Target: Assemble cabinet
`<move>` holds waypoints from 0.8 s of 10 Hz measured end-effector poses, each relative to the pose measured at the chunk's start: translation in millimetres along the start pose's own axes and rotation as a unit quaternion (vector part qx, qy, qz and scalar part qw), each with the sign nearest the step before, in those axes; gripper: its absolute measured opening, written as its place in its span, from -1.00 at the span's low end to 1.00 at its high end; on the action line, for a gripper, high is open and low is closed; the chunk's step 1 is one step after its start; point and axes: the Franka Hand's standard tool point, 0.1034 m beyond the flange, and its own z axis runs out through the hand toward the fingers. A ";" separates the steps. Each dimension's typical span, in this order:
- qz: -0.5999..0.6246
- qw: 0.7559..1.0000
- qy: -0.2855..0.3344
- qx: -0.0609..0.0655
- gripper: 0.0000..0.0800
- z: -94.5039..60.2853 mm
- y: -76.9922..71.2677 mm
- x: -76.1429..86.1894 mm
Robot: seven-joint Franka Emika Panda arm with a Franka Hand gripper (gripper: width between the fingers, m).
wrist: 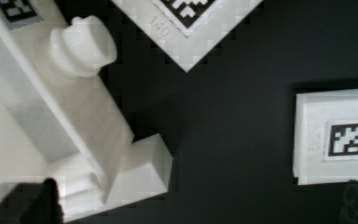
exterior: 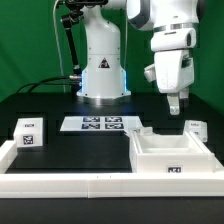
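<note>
**Gripper wide open above the table, beside the cabinet**

Exterior view: the arm point(exterior: 165, 40) rises from its base at twelve o'clock of the marker board point(exterior: 100, 124). It arches over and points its wrist straight down at the board's three o'clock. The gripper point(exterior: 175, 104) hangs above the black table point(exterior: 60, 105), touching nothing, just past the cabinet's far edge. How far the jaws stand apart is hard to read from here. The cabinet point(exterior: 175, 158) sits at the board's five o'clock, a white box with its open side up and only its own walls and floor showing. A left block point(exterior: 30, 132) with a tag lies at the board's eight o'clock. A right block point(exterior: 197, 127) lies at four o'clock, beyond the gripper. A white rail point(exterior: 60, 182) runs along the near edge at six o'clock.

Wrist view: the gripper point(wrist: 185, 205) shows two dark fingertips point(wrist: 25, 205) spread wide, with nothing gripped. Below one fingertip runs the cabinet point(wrist: 78, 130), a white wall with a rounded knob. A tagged block point(wrist: 345, 135) lies apart from it across bare table, near the other fingertip. One corner of the marker board point(wrist: 194, 25) shows beyond both.
</note>
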 end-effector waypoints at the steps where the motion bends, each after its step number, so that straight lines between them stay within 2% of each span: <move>1: 0.000 1.000 0.000 0.000 0.99 0.2 0.0 -0.2; 2: 0.000 1.000 0.000 0.002 0.99 0.6 -2.5 0.0; 3: -0.004 1.000 -0.001 0.006 0.99 2.0 -11.1 1.0; 5: -0.008 1.000 0.003 0.014 0.99 6.9 -36.1 8.7; 8: -0.007 1.000 0.024 0.017 0.99 20.9 -69.3 22.6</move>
